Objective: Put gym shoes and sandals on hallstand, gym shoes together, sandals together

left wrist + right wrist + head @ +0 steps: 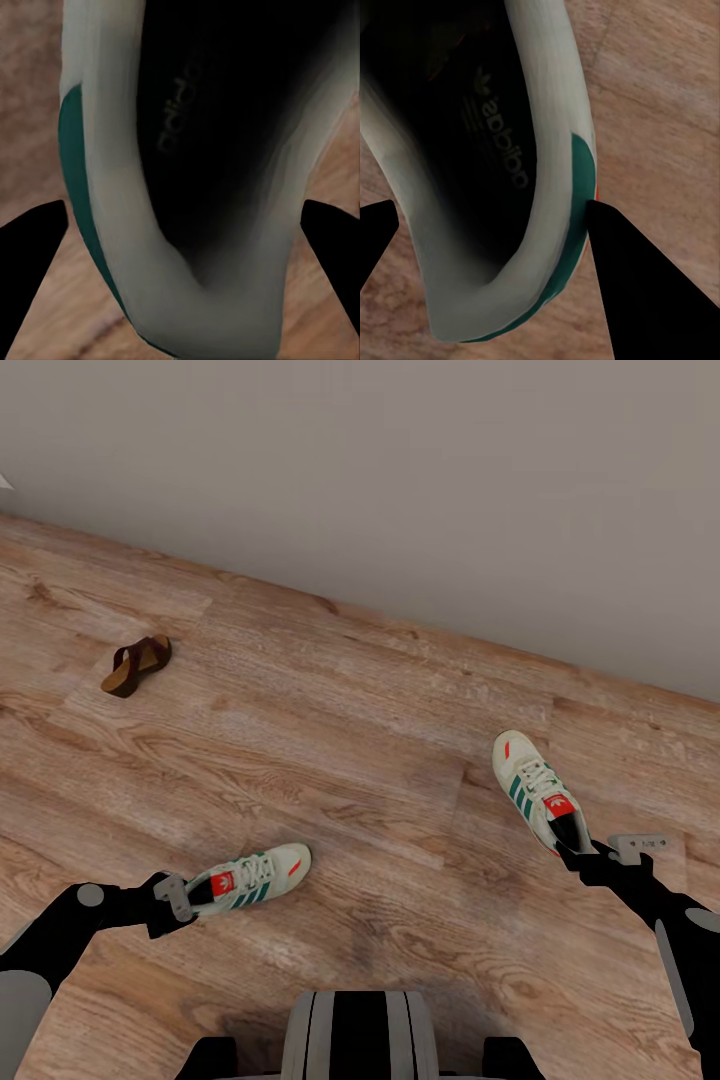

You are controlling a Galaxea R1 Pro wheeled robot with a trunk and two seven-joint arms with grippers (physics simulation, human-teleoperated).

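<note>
Far left, one sandal (136, 665) lies alone on the wood floor (360, 710), near the grey wall (420, 480). Next, the left gripper (178, 898) sits at the heel of the left sneaker (250, 878), fingers (30, 277) spread either side of the heel, not touching it. Over to the right, the right sneaker (537, 792) lies on the floor, the right gripper (580, 852) open around its heel, one finger (652, 292) against the green patch. Each sneaker's dark opening holds nothing visible.
</note>
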